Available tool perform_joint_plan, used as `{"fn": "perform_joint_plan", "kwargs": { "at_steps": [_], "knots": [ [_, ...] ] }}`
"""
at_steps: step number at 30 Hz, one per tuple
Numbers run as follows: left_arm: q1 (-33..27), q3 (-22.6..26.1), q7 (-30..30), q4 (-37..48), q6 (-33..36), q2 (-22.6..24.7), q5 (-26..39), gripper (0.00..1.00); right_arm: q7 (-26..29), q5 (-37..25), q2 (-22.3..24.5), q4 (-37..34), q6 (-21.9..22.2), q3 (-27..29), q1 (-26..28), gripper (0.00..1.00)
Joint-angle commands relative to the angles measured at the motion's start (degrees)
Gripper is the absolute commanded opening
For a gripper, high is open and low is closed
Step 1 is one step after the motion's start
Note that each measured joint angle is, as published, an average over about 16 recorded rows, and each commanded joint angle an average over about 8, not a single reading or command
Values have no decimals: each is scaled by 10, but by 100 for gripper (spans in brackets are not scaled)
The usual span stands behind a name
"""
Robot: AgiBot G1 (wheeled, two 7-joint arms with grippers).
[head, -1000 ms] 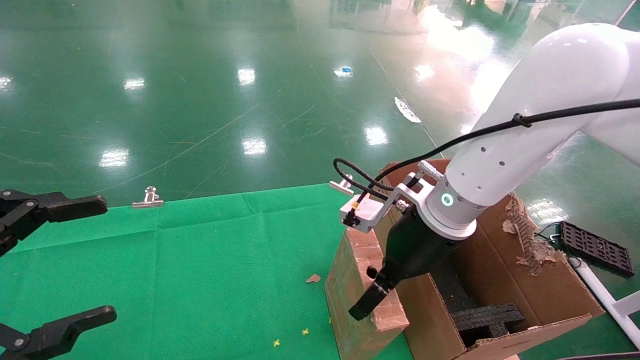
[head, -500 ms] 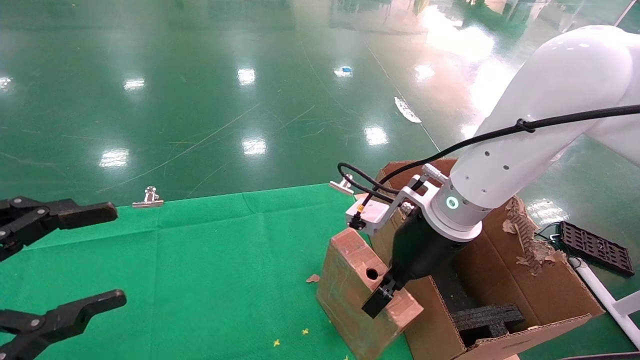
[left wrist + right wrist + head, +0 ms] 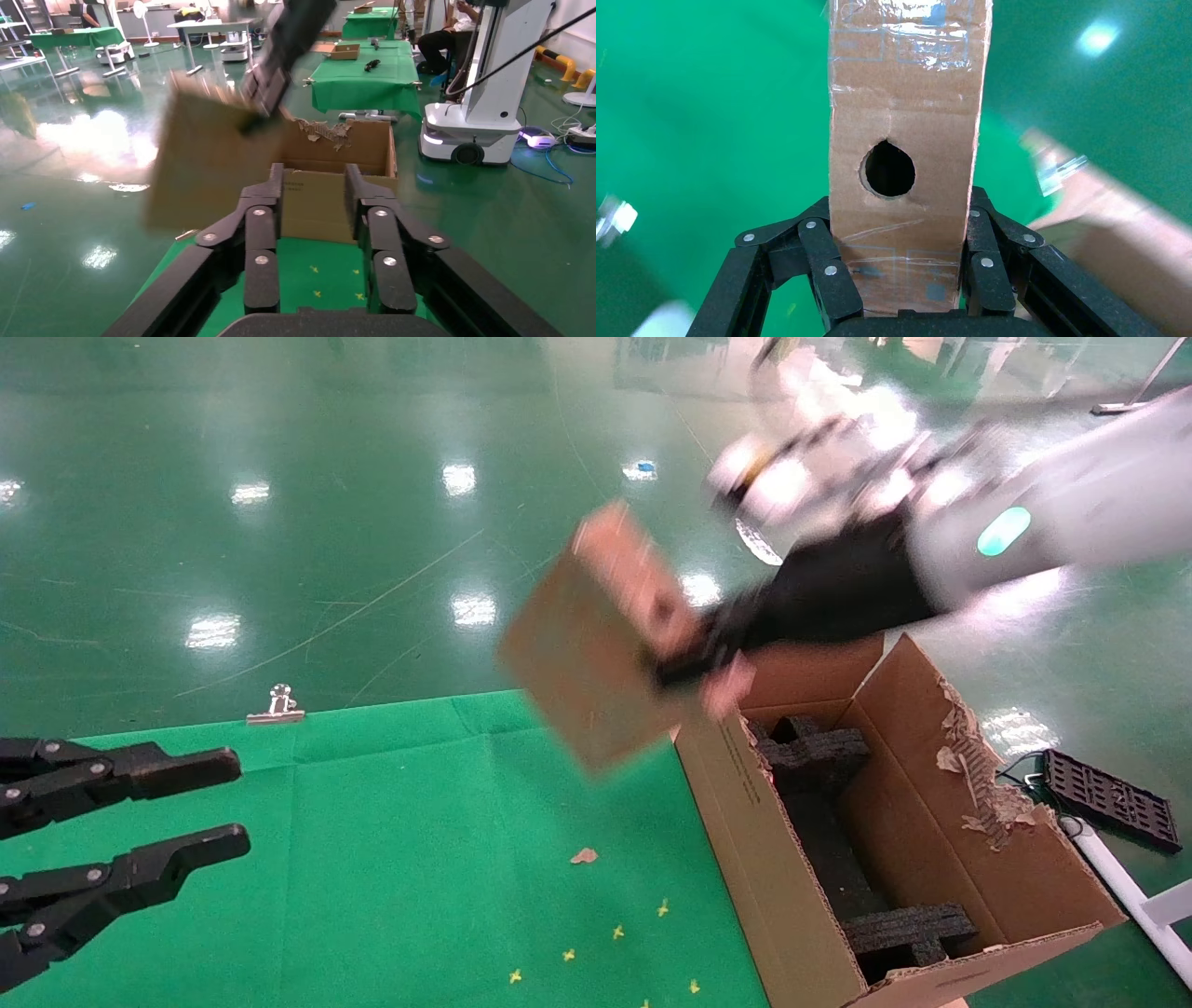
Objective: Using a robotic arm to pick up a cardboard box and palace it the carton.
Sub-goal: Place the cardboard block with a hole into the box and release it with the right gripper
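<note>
I'm seeing right gripper (image 3: 694, 658) clamping cardboard box (image 3: 596, 640), now lifting it off green cloth (image 3: 372, 859), airborne beside carton (image 3: 801, 915). Left gripper (image 3: 200, 808) narrowing, fingers apart, holding nothing.

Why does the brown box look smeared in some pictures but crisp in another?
Head view: the cardboard box and right pincer are motion-blurred; the floor shows lamp glare. Left wrist view: box smeared too. Right wrist view: box sharp, background streaked.
</note>
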Motion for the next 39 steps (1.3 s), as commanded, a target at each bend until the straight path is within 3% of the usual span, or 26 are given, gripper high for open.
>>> {"fn": "perform_joint_plan", "kwargs": {
  "at_steps": [1,9,10,16,18,27,39],
  "knots": [
    [0,0,0,0,0,0,0,0,-31,11,17,-23,9,19,17,0],
    [0,0,0,0,0,0,0,2,-83,-50,50,-130,-17,28,83,0],
    [0,0,0,0,0,0,0,8,-86,-59,53,-140,-22,26,88,0],
    [0,1,0,0,0,0,0,82,-92,-112,73,-192,-56,4,98,0],
    [0,1,0,0,0,0,0,99,-91,-122,77,-210,-66,-4,91,0],
    [0,1,0,0,0,0,-1,100,-90,-127,75,-294,-89,-35,34,0],
    [0,1,1,0,-1,-1,-1,100,-119,-109,37,-418,-86,-53,-49,0]
  ]
}}
